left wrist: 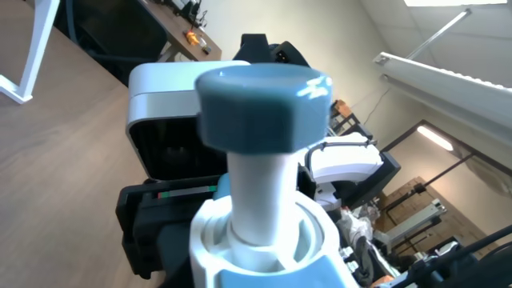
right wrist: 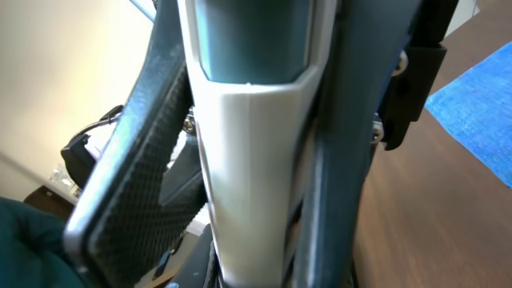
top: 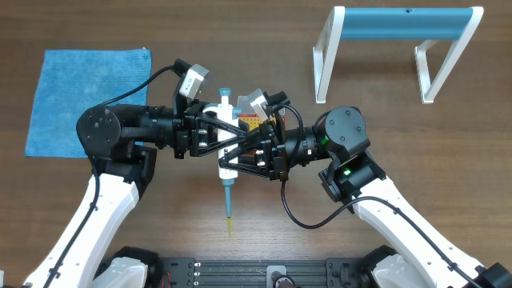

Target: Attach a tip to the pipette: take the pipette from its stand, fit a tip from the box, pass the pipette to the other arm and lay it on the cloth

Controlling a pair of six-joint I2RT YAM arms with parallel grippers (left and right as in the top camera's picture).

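Note:
The white pipette [top: 226,152] hangs upright over the table's middle, its blue plunger [top: 225,94] uppermost and a yellow tip [top: 229,228] on its lower end. My left gripper [top: 213,130] comes in from the left and is shut on the upper body just under the plunger [left wrist: 264,100]. From the right, my right gripper [top: 240,156] is shut on the body lower down. Its textured finger [right wrist: 128,184] and the other finger press against the white body [right wrist: 248,160]. The blue cloth [top: 88,100] lies flat at the left, apart from both arms.
The white stand with a blue top bar [top: 404,24] stands at the back right. The tip box [top: 250,122], orange and yellow, sits behind the right gripper, partly hidden. Bare wooden table [top: 256,48] lies at the back middle, and the cloth [right wrist: 480,104] is seen beyond the pipette.

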